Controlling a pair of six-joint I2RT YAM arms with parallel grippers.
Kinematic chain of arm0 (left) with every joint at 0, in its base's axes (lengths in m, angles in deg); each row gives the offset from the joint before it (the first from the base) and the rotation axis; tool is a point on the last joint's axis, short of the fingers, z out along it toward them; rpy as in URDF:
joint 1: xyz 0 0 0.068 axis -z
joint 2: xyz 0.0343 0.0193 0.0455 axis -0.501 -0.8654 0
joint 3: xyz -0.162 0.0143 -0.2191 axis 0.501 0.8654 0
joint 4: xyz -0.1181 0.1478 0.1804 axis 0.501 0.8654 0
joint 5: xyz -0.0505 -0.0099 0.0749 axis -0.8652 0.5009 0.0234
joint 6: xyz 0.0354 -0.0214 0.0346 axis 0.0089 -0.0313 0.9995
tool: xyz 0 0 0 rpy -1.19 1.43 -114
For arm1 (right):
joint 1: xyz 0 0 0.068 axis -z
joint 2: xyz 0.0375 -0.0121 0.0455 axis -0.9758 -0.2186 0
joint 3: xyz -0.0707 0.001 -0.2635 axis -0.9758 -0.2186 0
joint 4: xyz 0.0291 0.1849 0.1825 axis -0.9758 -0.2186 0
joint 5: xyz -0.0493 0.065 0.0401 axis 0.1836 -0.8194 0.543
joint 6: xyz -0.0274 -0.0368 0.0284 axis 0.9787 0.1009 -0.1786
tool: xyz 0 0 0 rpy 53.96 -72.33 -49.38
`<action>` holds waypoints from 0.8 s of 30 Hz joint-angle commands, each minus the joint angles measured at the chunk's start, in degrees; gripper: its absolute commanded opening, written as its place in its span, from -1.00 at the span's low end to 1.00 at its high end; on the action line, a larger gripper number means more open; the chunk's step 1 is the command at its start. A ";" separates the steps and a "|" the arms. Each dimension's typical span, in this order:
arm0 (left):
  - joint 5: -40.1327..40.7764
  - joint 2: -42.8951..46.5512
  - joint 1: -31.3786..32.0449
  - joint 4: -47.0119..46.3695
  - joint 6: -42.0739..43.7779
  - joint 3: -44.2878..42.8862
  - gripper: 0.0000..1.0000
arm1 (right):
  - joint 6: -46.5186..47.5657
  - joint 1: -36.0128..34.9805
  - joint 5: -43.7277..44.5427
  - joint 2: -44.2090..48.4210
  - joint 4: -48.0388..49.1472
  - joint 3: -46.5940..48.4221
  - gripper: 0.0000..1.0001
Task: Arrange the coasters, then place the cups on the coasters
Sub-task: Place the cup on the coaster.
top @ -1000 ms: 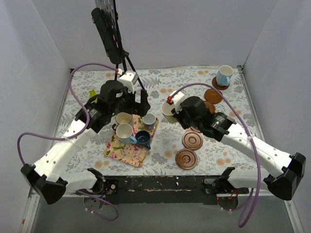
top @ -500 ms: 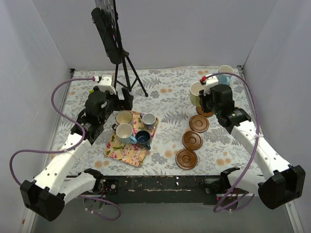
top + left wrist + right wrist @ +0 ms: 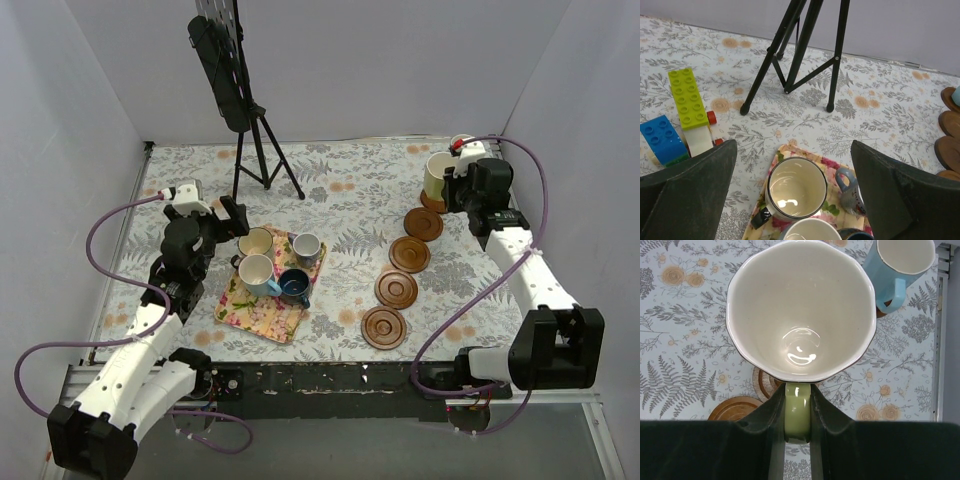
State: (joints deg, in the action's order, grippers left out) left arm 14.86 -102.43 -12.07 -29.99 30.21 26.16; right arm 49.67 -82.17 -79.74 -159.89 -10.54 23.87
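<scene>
Right gripper pinches a green cup by its handle — rim up, over a bare coaster. Left gripper hangs spread.

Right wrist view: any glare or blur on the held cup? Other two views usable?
Right wrist: sharp, with one small glare patch in the bottom of the yellow-green cup held by the right gripper. Left wrist: sharp on the cream cup, small glints inside; the left gripper is dark and featureless. Top external: even light, soft shadows, no blown areas.
</scene>
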 commanded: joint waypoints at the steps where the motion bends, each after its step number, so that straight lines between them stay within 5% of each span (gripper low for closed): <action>1: 2.08 0.29 -0.16 -2.26 2.10 -0.43 0.96 | 3.19 2.07 -4.04 -2.03 14.73 2.09 -0.97; 24: 3.22 -0.94 -0.16 -0.42 1.75 -0.17 0.96 | 2.49 7.35 -6.50 -15.93 26.78 1.92 -0.97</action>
State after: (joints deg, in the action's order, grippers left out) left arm 16.96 -104.07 -12.07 -30.45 31.80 26.20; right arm 51.90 -74.76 -85.79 -175.25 7.36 22.93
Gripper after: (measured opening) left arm 0.981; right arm 0.261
